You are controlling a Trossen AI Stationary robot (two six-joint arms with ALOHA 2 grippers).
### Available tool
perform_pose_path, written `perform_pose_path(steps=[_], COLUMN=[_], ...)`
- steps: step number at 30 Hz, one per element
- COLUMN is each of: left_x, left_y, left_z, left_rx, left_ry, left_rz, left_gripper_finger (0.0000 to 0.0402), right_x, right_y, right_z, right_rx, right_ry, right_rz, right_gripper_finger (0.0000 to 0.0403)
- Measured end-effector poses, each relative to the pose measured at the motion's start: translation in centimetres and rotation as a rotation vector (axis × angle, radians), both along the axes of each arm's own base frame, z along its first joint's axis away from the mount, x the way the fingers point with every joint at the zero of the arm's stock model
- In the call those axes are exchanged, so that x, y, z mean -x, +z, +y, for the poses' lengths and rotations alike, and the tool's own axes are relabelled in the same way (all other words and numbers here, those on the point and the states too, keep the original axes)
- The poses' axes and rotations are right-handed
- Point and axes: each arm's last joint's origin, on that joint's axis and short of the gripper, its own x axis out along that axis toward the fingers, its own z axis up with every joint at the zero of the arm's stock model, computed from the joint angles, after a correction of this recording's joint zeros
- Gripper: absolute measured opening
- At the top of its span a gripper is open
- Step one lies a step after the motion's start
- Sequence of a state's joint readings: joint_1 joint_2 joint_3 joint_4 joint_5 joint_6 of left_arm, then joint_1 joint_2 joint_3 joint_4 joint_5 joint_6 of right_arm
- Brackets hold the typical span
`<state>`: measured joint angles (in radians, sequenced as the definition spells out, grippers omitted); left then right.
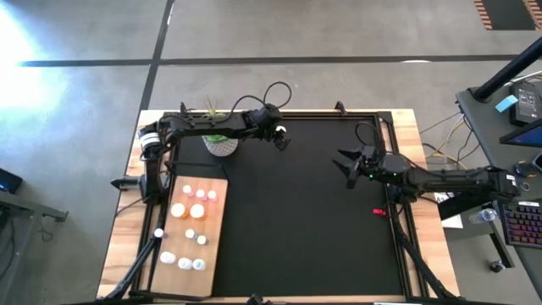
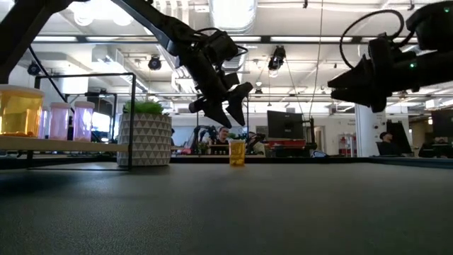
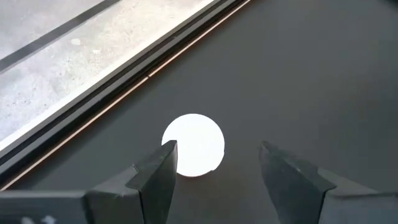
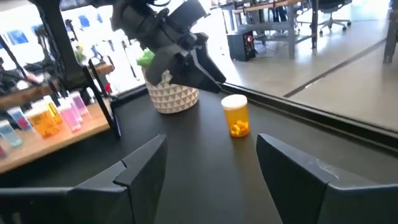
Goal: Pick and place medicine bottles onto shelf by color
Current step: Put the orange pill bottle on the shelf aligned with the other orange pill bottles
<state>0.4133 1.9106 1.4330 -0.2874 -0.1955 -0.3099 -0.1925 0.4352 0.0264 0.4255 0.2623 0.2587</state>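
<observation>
The left gripper (image 1: 279, 135) is hovering over the far part of the black mat (image 1: 305, 220), directly above an orange medicine bottle (image 2: 237, 152) that is standing upright on the mat. In the left wrist view the bottle's white cap (image 3: 193, 144) is lying below and between the fingers, closer to one fingertip (image 3: 163, 163) than to the other. The jaws are standing spread apart, gripping nothing; in the low view they are hanging clear above the bottle, not touching it.

The right gripper (image 1: 347, 163) is waiting above the mat's right half, well apart from the bottle, with its jaws released and empty.

The white speckled pot (image 1: 220, 146) with its green plant is sitting just left of the left gripper, near the mat's far-left corner.

The shelf (image 1: 188, 239) is lying along the mat's left edge, carrying orange, pink and pale bottles (image 1: 196, 211) in groups.
</observation>
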Motion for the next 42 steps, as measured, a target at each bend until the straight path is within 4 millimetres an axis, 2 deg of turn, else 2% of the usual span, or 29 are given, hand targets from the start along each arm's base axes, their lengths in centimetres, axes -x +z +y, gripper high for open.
perform_pose_path(steps=[6,11,17,26,30,33,38,42], left_x=[-0.01,-0.01,-0.03,-0.25,-0.23,-0.16,-0.09,-0.38], left_y=[0.01,0.01,0.02,0.06,0.02,0.09,0.14,-0.73], left_z=[0.0,0.0,-0.04,-0.54,-0.69,-0.62,-0.49,0.03], left_rx=[0.0,0.0,0.004,0.085,0.036,0.013,-0.011,-0.033], left_ry=[0.001,0.001,-0.005,-0.105,-0.119,-0.095,-0.076,-0.045], left_rz=[-0.002,-0.002,-0.004,-0.039,0.0,0.01,0.021,0.033], left_gripper_finger=[0.0208,0.0208,0.0208,0.0208,0.0209,0.0226,0.0292,0.0323], right_x=[0.55,0.53,0.53,0.53,0.53,0.53,0.53,0.53], right_y=[0.02,-0.17,-0.25,-0.25,-0.27,-0.27,-0.27,-0.27], right_z=[0.11,0.1,0.1,0.1,0.1,0.1,0.1,0.1], right_rx=[-0.03,0.043,0.04,0.029,0.028,0.028,0.028,0.028], right_ry=[-0.003,0.003,0.003,0.002,0.002,0.002,0.002,0.002], right_rz=[-0.043,0.013,0.02,0.013,0.014,0.014,0.014,0.014], right_gripper_finger=[0.0237,0.0237,0.0237,0.0237,0.0237,0.0237,0.0237,0.0237])
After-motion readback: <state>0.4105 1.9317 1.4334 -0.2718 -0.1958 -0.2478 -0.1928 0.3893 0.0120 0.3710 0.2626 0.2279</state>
